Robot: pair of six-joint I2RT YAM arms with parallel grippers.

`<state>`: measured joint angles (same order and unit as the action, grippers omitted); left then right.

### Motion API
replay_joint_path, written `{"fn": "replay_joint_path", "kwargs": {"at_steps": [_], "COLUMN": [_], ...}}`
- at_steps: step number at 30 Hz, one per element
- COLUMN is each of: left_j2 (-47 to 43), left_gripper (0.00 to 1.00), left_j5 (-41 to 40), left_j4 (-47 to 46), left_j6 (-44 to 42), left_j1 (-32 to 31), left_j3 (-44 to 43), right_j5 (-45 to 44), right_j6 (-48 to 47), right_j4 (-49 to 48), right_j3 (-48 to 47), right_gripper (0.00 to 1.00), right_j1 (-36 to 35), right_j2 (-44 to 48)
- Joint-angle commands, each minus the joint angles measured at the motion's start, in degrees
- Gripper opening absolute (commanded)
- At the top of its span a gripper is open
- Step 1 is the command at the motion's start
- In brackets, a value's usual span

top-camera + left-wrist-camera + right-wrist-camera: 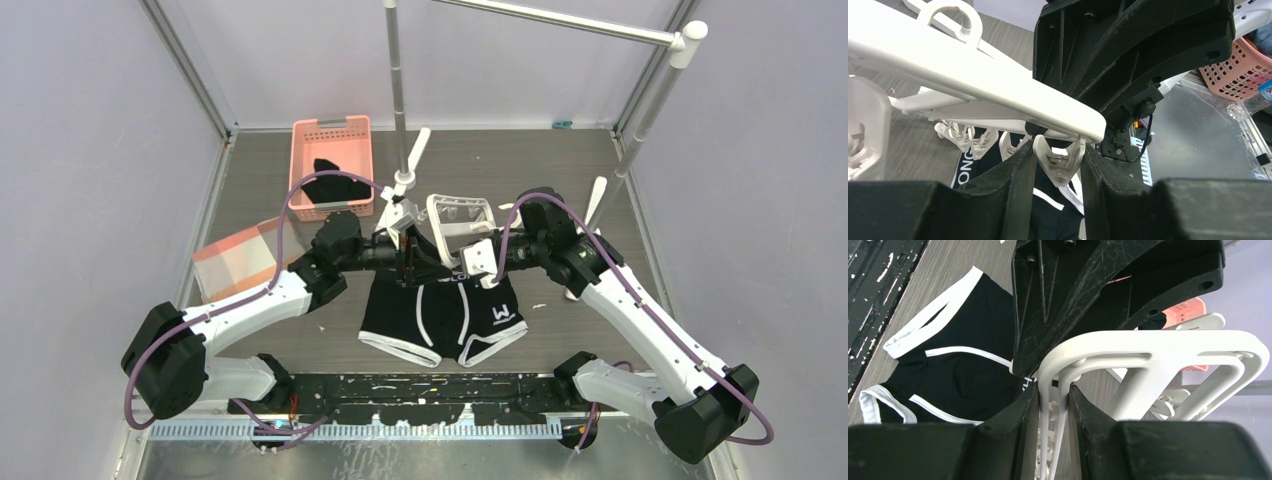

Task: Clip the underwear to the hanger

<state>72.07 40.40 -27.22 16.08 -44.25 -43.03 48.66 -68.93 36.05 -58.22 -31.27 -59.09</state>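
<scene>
Underwear (pixel 443 315), black with white piping, is spread just below both pairs of jaws. Its waistband (pixel 967 167) comes up right under them, and its legs reach away from them toward the bases of the arms, over the desk (pixel 560 170). We cannot tell from these views if any clip already bites the waistband. The right jaws are closed tight on the hanger (pixel 1148 340). In the right wrist view a corner of the white frame passes between the two black fingers (pixel 1023 415), which press it from both sides, and the rest of the frame goes out to the right of them. The left jaws stand partly closed around one white clip (pixel 1060 162) that hangs under a bar of the hanger. It sits between their fingers (pixel 1015 180), and both seem to touch its wings. Other clips (pixel 968 137) hang in a row to the left of these jaws, above the white lettering of the waistband. In the top view the two pairs of jaws are near each other, with the hanger between and just beyond them. A pink basket (pixel 333 150) with a dark garment (pixel 335 185) in it is beyond the left jaws, well apart from them, and a grey metal stand (pixel 397 90) rises behind the hanger.
</scene>
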Motion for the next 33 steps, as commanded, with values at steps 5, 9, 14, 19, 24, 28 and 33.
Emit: {"fn": "replay_joint_path", "kwargs": {"at_steps": [5,9,14,19,24,28,33], "left_j2": [-1.15,-1.17,-1.23,-1.04,0.1,0.26,0.11], "left_gripper": [0.17,0.02,0.0,0.22,0.49,0.6,0.7], "left_j5": [0.64,0.68,0.69,0.7,1.57,1.72,0.93], "left_j4": [2.31,6.11,8.55,8.26,6.18,3.97,0.53], "left_j6": [-1.75,-3.3,-4.27,-3.87,-1.57,0.03,2.65], "left_j1": [-0.22,-0.2,-0.14,-0.17,-0.14,-0.06,-0.06], "left_j3": [-3.33,-4.8,-5.92,-6.33,-7.15,-6.53,-4.31], "right_j5": [0.53,0.22,0.27,0.56,0.99,1.17,1.08], "right_j6": [-2.8,-3.04,-3.14,-3.14,-3.15,-3.14,-3.3], "right_j4": [-3.95,-3.68,-3.66,-3.62,-3.71,-3.75,-3.8], "right_j3": [-1.44,-1.59,-1.61,-1.68,-1.92,-2.14,-2.25], "right_gripper": [0.01,0.01,0.01,0.01,0.01,0.01,0.01], "right_j1": [0.07,0.07,0.11,0.07,0.07,0.07,0.09], "right_j2": [2.56,2.5,2.53,2.62,2.39,2.4,2.72]}}
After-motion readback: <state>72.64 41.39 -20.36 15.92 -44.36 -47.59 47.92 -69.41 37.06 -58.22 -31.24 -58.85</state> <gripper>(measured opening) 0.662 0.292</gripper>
